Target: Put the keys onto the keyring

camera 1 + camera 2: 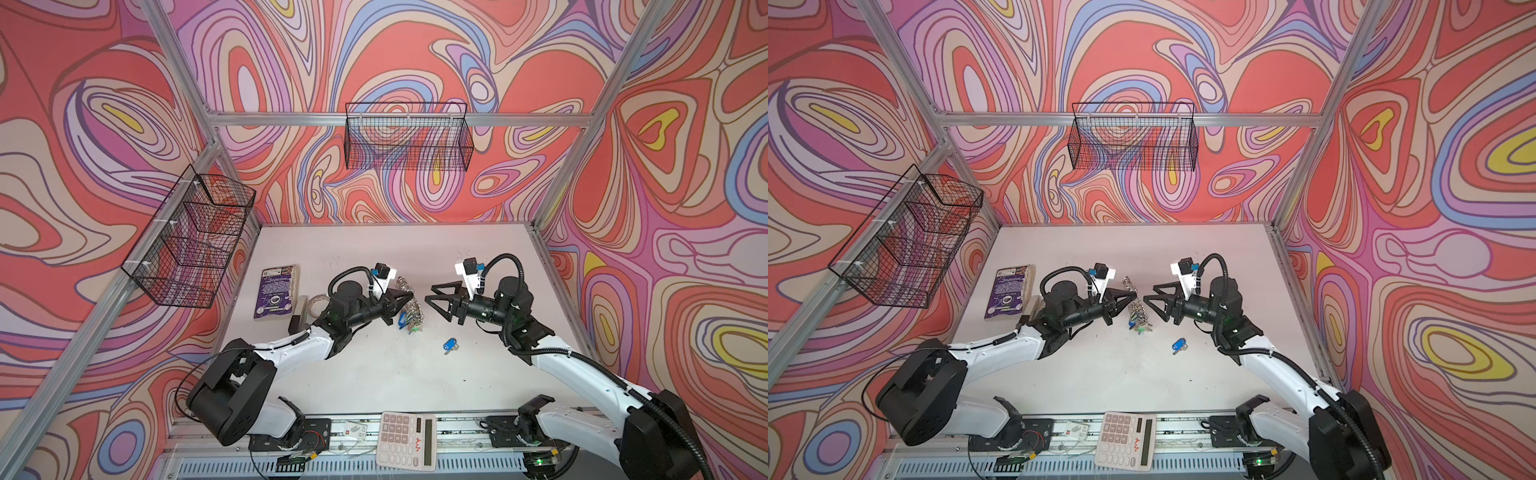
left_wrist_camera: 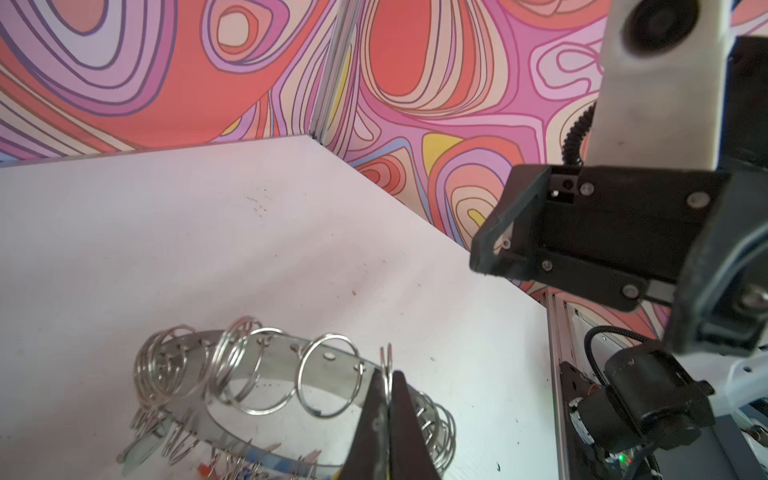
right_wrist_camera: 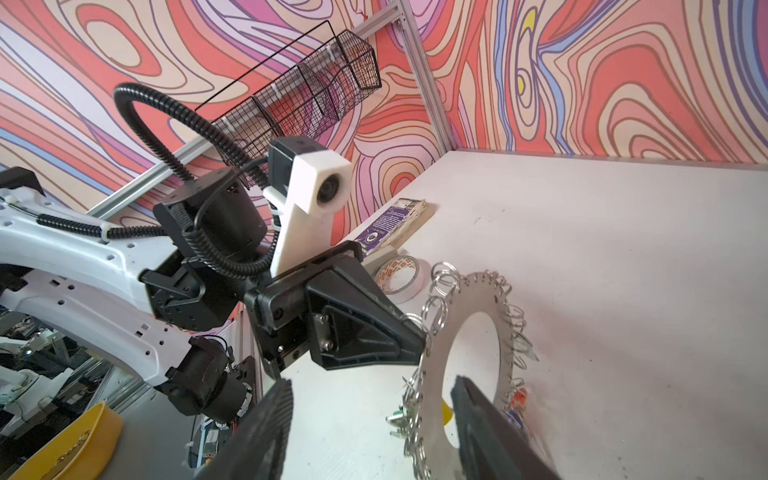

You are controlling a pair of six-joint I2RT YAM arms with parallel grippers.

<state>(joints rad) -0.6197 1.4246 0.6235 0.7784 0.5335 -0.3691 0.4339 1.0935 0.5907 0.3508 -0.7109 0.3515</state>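
Over the white table (image 1: 374,374), left gripper (image 1: 410,295) pinches the keyring (image 3: 473,299) rim — right gripper (image 1: 430,293) spread wide, empty.

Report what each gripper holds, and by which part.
Left gripper pinches a small split ring on the rim of the large flat grey metal keyring. Right gripper: open, empty.

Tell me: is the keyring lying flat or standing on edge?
Standing on edge: the left gripper pinches a split ring at its rim, holding the keyring upright.
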